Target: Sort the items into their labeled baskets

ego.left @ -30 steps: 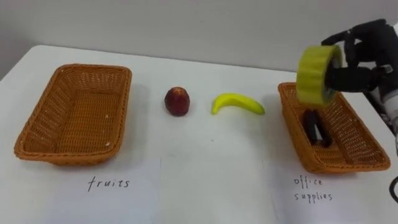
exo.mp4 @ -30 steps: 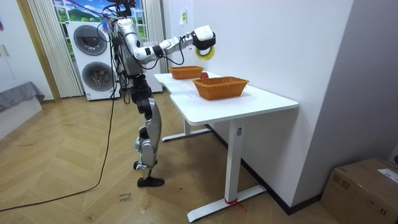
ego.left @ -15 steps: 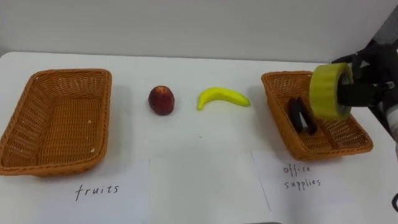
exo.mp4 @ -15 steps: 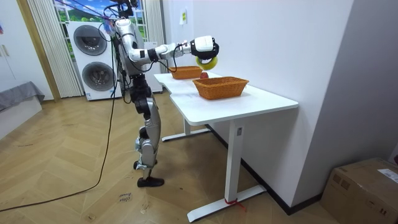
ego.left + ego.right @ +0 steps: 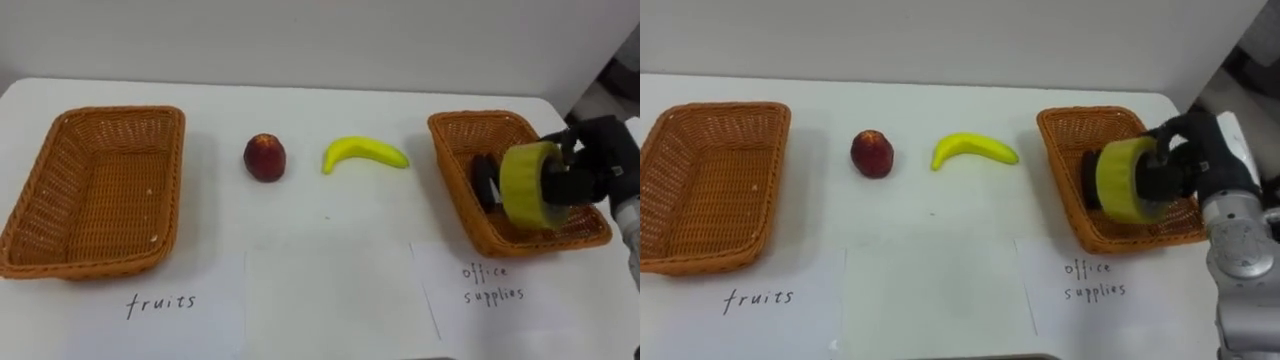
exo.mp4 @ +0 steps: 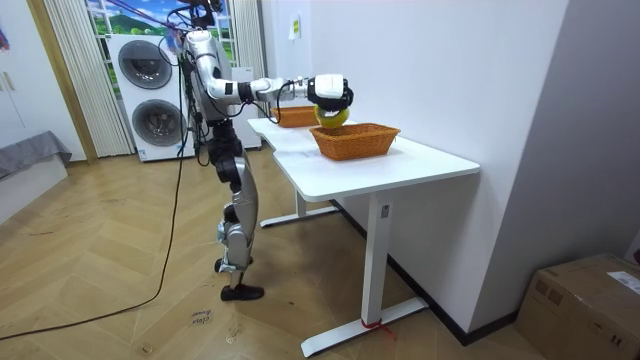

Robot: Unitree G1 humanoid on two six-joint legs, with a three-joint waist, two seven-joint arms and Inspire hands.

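Your right hand (image 5: 1205, 160) holds the yellow tape roll (image 5: 528, 186) low over the office-supplies basket (image 5: 452, 126) at the right of the frame, near its front rim. Carry it a touch further in, beside the dark item (image 5: 484, 182) lying inside, and let go low so it cannot roll out. The fingers (image 5: 1180, 128) are curled tight round the roll. The apple (image 5: 264, 157) and banana (image 5: 364, 155) lie on the desk (image 5: 330, 270) mid-frame.

right hand (image 5: 1195, 160) curled round yellow tape roll (image 5: 1124, 181) | roll over right basket (image 5: 1060, 128) | apple (image 5: 871, 153), banana (image 5: 973, 150) on table (image 5: 960, 205)
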